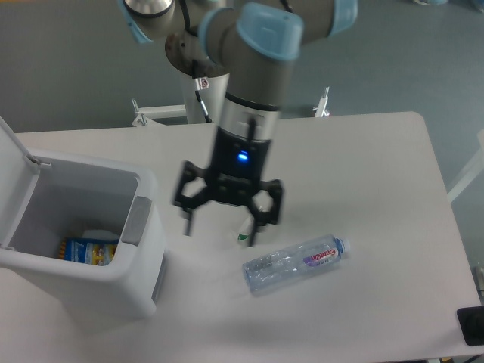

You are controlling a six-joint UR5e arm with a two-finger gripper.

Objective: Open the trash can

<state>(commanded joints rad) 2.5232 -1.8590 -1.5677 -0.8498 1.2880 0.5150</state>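
Grey floor behind, white counter (363,166) with rounded corners filling most of the view. Trash can (83,283) sits at the counter's left front edge: large boxy white plastic bin, rounded corners, thick rim. Its flat white lid (15,162) stands swung up at the far left, so the bin is open at the top. Grey push-button tab (131,221) on the right rim, facing the arm. Inside the bin, low at the bottom: a blue and yellow packet (87,249) and something white just behind it, too hidden to name.

UR5e arm with light blue joint caps comes down from the top centre; blue light lit on the wrist. Gripper (219,224) hangs over the counter just right of the trash can, apart from it, slightly motion-blurred. Black fingers (252,229) spread wide, nothing between them.

Small crumpled clear wrapper with green print (243,236) lies on the counter, partly behind the right finger. Clear plastic water bottle (295,262) with a pink-lettered label lies on its side just right of it, cap end pointing right.
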